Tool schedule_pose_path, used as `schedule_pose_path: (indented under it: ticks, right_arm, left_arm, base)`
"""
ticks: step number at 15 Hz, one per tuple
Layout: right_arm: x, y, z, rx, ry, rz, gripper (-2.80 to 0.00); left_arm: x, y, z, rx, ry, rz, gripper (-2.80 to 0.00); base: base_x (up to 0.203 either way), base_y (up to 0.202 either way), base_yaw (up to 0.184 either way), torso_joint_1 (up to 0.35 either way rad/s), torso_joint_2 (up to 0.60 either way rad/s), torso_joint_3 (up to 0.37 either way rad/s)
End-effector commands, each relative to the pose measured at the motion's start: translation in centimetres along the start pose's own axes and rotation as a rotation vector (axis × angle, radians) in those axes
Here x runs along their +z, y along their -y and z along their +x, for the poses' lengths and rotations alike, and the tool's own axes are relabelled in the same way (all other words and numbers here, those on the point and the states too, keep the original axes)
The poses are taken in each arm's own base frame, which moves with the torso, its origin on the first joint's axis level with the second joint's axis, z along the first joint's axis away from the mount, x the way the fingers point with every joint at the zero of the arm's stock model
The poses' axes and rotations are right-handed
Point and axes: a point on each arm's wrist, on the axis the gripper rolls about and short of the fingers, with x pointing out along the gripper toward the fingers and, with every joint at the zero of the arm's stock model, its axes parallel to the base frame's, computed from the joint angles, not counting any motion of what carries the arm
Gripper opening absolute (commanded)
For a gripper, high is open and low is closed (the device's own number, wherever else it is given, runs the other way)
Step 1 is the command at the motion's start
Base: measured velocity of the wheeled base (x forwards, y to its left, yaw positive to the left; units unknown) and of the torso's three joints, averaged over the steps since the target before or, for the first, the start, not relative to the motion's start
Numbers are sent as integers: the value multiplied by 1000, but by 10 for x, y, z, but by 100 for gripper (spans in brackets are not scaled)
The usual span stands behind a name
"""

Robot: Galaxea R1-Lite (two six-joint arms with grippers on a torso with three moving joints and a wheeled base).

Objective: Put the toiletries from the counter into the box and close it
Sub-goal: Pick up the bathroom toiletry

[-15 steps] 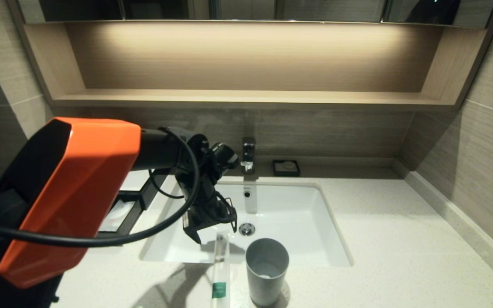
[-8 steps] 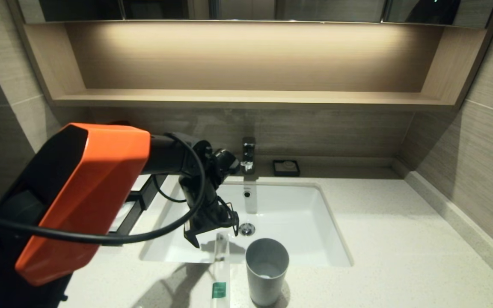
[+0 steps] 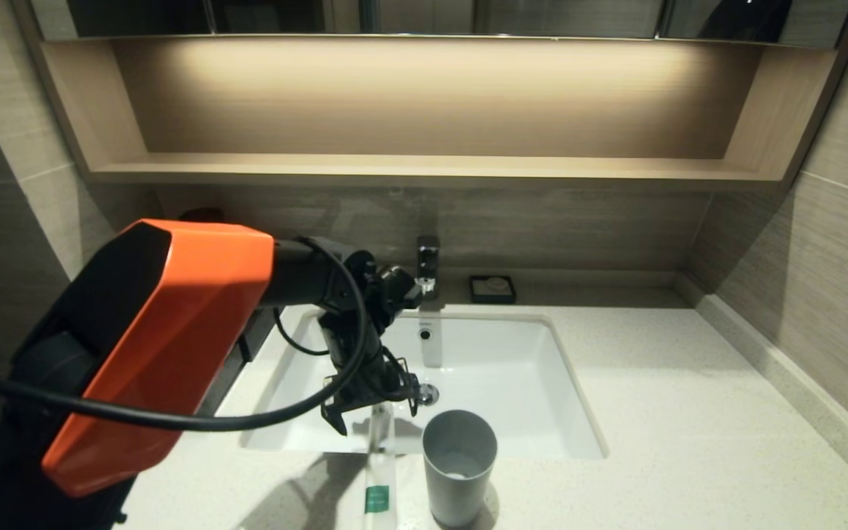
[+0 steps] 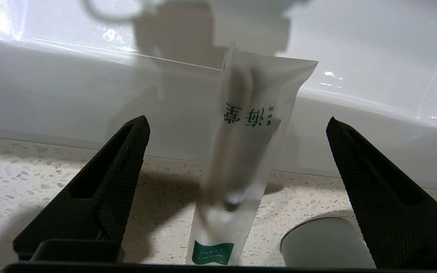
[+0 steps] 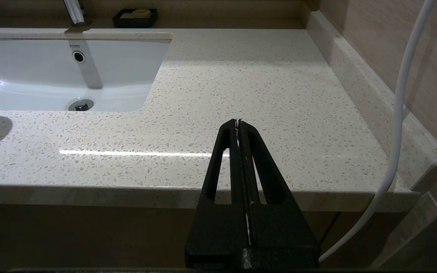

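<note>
Toiletry packet point(image 4: 241, 151) lies across the counter's point(image 3: 652, 442) front sink edge, between the wide-open, empty left gripper point(image 3: 374, 412) fingers. Grey cup point(image 3: 458, 464) stands just beside it. Right gripper point(image 5: 238, 127) closed, empty, off the counter's front edge.

My left gripper point(image 3: 372, 412) points down at the end of the outstretched left arm, fingers point(image 4: 104, 197) spread wide. My right gripper point(image 5: 238, 125) sits parked, fingers pressed together.
</note>
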Motion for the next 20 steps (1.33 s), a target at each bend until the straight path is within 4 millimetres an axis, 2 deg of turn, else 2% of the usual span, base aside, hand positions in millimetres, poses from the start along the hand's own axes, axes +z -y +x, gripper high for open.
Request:
schedule_pose_path:
  ticks: [1,5,6,15,18,20]
  right_arm:
    - [0,0,0,0,0,0,-280]
    - [0,0,0,0,0,0,-280]
    - [0,0,0,0,0,0,-280]
    - [0,0,0,0,0,0,-280]
    - [0,0,0,0,-1,0,-280]
    - [0,0,0,0,0,0,-280]
  left_arm:
    - [-3,3,3,8,-10,4,0]
    - [-4,5,4,6,-10,11,0]
    - [-4,4,5,9,-8,10,-280]
    - [-3,4,7,13,-7,10,-280]
    - [-4,3,-4,3,9,9,-280]
    - [-3,0,-18,-14,33,5,-280]
  base:
    - [0,0,0,0,0,0]
    - [0,0,0,0,0,0]
    - [0,0,0,0,0,0]
    - [0,0,0,0,0,0]
    - [0,0,0,0,0,0]
    - [0,0,0,0,0,0]
